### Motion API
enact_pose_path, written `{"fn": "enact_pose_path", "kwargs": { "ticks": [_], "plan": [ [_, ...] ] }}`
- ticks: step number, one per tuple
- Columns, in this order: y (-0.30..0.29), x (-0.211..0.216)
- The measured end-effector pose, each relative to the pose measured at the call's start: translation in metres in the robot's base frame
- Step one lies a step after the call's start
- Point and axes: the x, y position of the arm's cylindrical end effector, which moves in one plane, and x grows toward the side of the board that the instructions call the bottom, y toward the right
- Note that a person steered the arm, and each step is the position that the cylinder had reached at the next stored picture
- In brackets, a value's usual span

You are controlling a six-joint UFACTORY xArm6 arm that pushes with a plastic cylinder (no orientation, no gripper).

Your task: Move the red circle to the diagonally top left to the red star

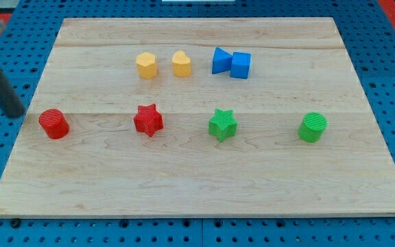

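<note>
The red circle point(53, 123) sits near the left edge of the wooden board point(204, 178). The red star point(148, 120) lies to its right, level with it, near the board's middle left. My tip point(16, 113) is at the end of a dark rod at the view's far left, just off the board's left edge. It stands a short way left of the red circle and slightly above it, not touching it.
A yellow hexagon point(146, 65) and a yellow heart point(181, 63) sit above the red star. Two blue blocks point(231, 63) touch each other at top centre. A green star point(222, 125) and a green circle point(313, 127) lie to the right.
</note>
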Motion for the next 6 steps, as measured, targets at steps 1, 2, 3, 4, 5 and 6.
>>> {"fn": "enact_pose_path", "kwargs": {
  "ticks": [1, 2, 3, 4, 5, 6],
  "plan": [
    [0.031, 0.026],
    [0.073, 0.012],
    [0.097, -0.010],
    [0.101, -0.018],
    [0.102, 0.034],
    [0.106, 0.024]
  ]
}}
